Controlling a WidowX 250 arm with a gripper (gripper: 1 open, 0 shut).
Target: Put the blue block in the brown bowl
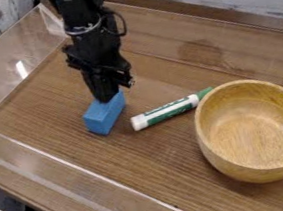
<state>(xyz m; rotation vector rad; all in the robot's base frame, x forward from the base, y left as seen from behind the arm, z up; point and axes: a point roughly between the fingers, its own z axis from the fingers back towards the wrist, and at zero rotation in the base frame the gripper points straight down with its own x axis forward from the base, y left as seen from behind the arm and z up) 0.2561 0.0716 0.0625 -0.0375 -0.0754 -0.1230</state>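
The blue block lies on the wooden table, left of centre. My gripper points straight down just above the block's far top edge. Its dark fingers are pressed together into a narrow point, shut, with nothing visible between them. I cannot tell whether the tips touch the block's top. The brown bowl stands empty at the right, well apart from the block and the gripper.
A white-and-green marker pen lies between the block and the bowl, its green cap toward the bowl. A clear raised wall runs along the table's near-left edge. The table's front edge is well away from the bowl.
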